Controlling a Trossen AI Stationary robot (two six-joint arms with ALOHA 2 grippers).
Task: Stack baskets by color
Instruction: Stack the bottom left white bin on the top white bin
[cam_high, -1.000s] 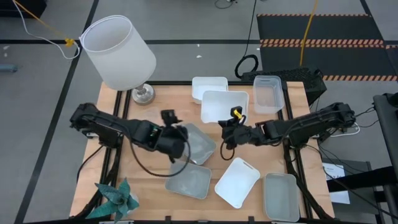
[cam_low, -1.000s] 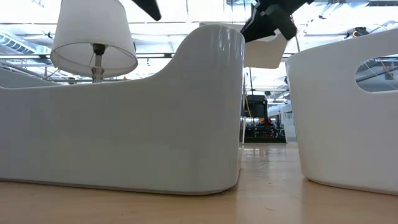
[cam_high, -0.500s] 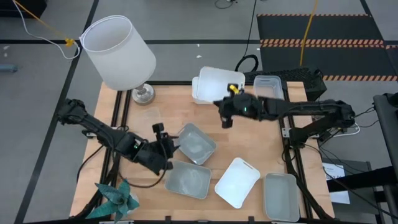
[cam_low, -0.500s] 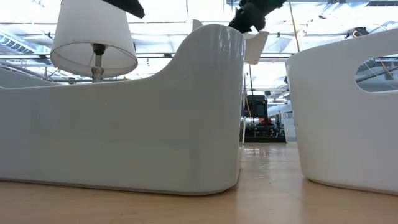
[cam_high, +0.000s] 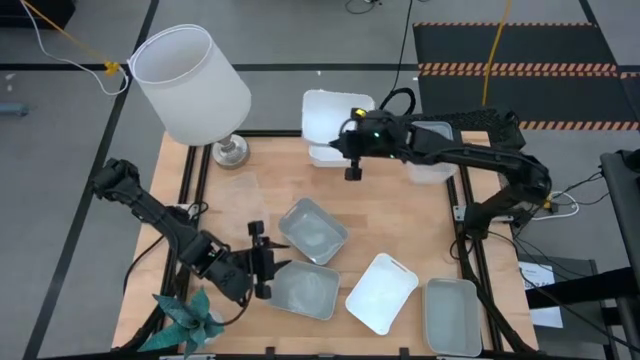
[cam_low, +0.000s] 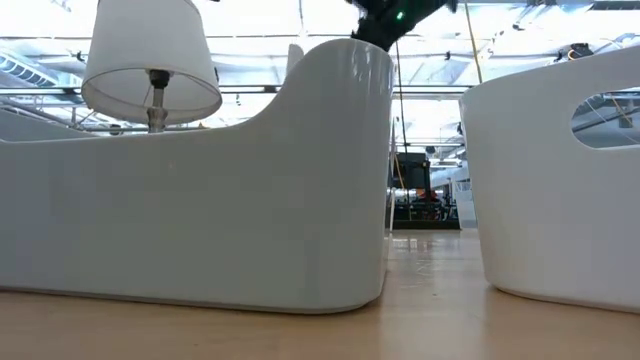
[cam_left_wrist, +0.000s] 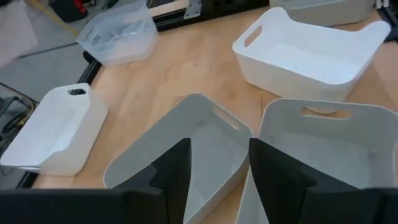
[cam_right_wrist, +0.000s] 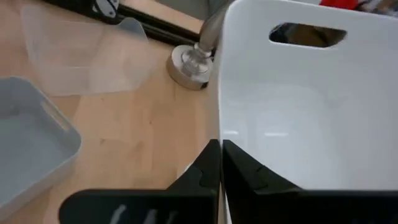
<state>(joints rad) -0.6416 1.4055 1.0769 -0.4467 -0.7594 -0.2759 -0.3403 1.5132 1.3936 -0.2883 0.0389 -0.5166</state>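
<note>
My right gripper (cam_high: 347, 140) is over the table's far edge, shut on a white basket (cam_high: 335, 112). It holds that basket above a second white basket (cam_high: 328, 155), which rests on the table. Near the table's near left, my left gripper (cam_high: 267, 272) stands open. It is just left of two grey-green baskets, one (cam_left_wrist: 186, 146) ahead of its fingers and one (cam_left_wrist: 329, 149) beside it. I cannot tell whether a finger touches either. A third white basket (cam_high: 380, 292) and another grey-green one (cam_high: 452, 315) sit near the front edge. Clear baskets lie at the far right (cam_high: 430, 150) and the far left (cam_high: 240, 190). My right gripper pinches the rim of one wall (cam_right_wrist: 217, 127) of the white basket, one finger inside and one outside. That wall runs away from the fingers to the end wall with the handle slot (cam_right_wrist: 308, 34). The basket is lifted clear, above the other white basket.
A lamp with a big white shade (cam_high: 190, 85) stands by its metal foot (cam_high: 230, 150) at the far left. A teal plant stands at the near left corner. Bare wood shows in the table's middle (cam_high: 400, 220).
My right gripper has carried the white basket up and from the table's middle toward the far edge, where it now hangs over the second white basket. My left gripper has drawn back toward the near left and sunk beside the near grey-green basket.
</note>
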